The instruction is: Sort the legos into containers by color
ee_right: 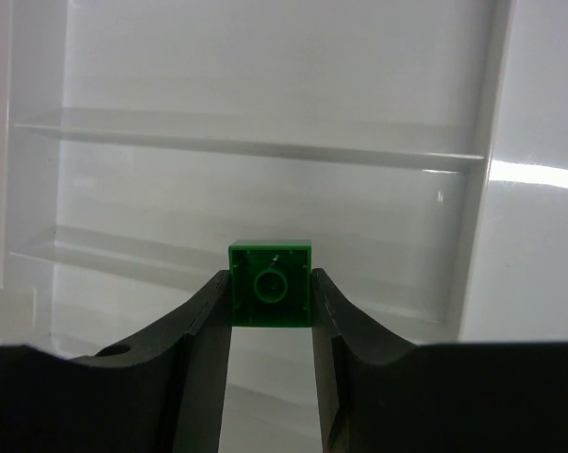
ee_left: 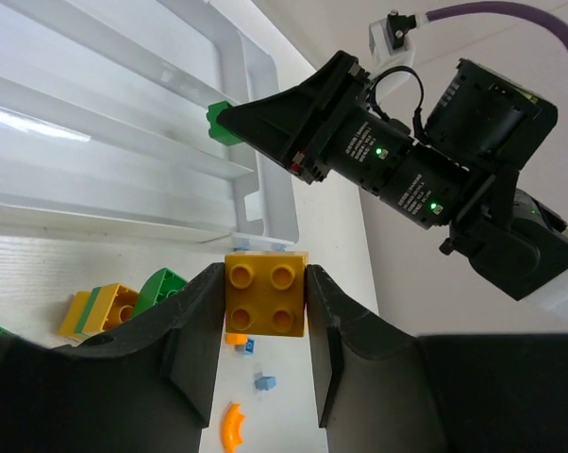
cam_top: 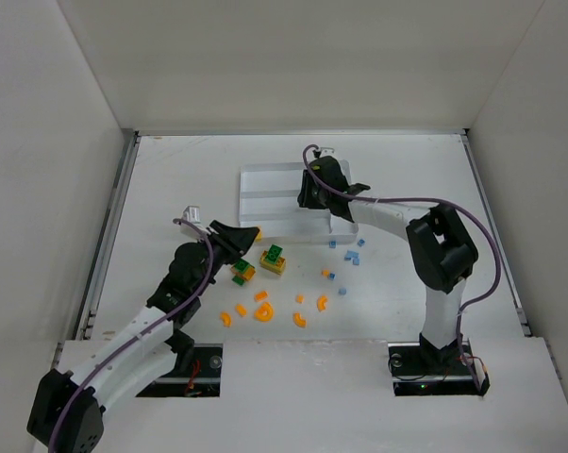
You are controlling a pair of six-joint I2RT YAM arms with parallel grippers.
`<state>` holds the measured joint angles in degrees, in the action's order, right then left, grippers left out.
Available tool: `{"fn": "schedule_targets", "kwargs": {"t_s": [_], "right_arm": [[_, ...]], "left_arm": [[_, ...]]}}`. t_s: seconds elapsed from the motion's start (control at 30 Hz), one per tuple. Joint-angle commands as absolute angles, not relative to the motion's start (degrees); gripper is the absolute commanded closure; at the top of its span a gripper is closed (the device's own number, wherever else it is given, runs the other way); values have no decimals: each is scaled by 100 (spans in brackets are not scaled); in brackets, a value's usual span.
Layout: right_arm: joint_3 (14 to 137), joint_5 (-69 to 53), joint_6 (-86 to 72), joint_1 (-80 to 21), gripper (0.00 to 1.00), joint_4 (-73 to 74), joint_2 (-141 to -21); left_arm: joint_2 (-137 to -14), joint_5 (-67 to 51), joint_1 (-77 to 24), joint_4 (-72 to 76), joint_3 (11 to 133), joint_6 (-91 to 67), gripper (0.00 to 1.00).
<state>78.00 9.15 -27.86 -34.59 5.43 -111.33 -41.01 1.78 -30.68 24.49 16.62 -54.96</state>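
Item one: a green brick, square, seen from its hollow underside. It sits clamped between the two fingers of the right gripper, which is closed on its opposite side walls. The brick hangs at the fingertips, directly above the white compartment tray. A long slot and its divider ribs lie straight beneath it in the right wrist view. Which slot it is over cannot be settled from these views. In my judgement the coming move turns on a vertical drop only, since the tray floor lies straight below the brick.

Item two: a yellow brick, four studs showing, is gripped squarely between the fingers of the left gripper. It is held off the table, just short of the tray's near edge, with the tray ahead of it. The right gripper occupies the space over the tray, so the left arm probably has to wait or pick another slot.

Remaining on the table near the tray: a yellow-and-green stack, orange curved pieces and pale blue pieces.
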Motion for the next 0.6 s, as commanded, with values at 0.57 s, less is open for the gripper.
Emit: {"fn": "schedule_targets", "kwargs": {"t_s": [0.57], "right_arm": [[6207, 1116, -2812, -3476, 74, -614, -9195]], "left_arm": [[-5333, 685, -3133, 2558, 2732, -4922, 89]]}}
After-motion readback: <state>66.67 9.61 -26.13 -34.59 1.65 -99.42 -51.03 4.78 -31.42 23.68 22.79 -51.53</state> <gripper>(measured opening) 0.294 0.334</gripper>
